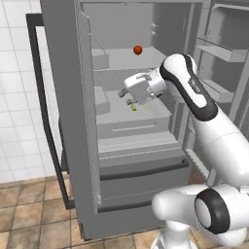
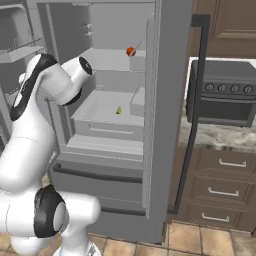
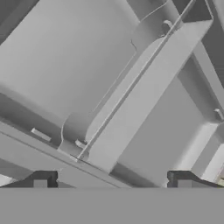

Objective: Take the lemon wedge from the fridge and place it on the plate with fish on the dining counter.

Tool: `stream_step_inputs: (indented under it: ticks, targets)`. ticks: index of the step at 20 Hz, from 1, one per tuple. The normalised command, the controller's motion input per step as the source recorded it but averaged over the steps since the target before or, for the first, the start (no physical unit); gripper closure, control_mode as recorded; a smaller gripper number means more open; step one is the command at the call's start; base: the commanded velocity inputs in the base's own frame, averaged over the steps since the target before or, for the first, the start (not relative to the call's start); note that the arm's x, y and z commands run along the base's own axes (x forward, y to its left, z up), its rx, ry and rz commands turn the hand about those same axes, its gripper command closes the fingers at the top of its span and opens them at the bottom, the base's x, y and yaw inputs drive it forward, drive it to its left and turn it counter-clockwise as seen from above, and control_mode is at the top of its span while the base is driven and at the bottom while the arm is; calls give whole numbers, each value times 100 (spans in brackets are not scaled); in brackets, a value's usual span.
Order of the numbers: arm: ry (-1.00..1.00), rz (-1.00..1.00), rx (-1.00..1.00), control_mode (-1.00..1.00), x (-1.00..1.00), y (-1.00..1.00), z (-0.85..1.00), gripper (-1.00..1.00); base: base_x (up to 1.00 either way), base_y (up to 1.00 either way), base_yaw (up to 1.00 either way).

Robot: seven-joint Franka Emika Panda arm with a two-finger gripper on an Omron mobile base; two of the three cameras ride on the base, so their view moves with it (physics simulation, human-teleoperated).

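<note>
The fridge [image 1: 63, 97] stands with its doors swung wide. The tiny yellow-green lemon wedge [image 1: 133, 107] lies on the middle shelf [image 1: 151, 114], and it also shows in the right base view as the lemon wedge [image 2: 119, 110]. My gripper [image 1: 126, 97] has reached into the fridge and hangs just above and left of the wedge, apart from it. Its jaws are open and hold nothing. In the hand view the gripper [image 3: 113, 181] points at the grey inner walls and shelf edges, its dark fingertips [image 3: 46, 179] far apart. The plate with fish and the dining counter are out of view.
A small red-orange round fruit [image 1: 137, 49] sits on the upper shelf. A grey box [image 1: 100, 99] stands at the shelf's left. Door bins [image 1: 219, 53] line the right door. A stove [image 2: 222, 97] and brown drawers [image 2: 220, 190] stand right of the fridge [image 2: 170, 100].
</note>
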Motion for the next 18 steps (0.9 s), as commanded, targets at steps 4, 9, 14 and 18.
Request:
stream_step_inputs:
  ticks: [4, 9, 14, 18]
  targets:
    - [-4, -2, -30, -100, -100, -88, -9, -100, 0, 0, 0]
    - [-2, -2, -43, -100, -100, -94, -46, -100, 0, 0, 0]
    - [-7, -14, -54, -100, -90, -84, -36, -100, 0, 0, 0]
    - [-5, -54, -30, -100, -2, -59, -1, -100, 0, 0, 0]
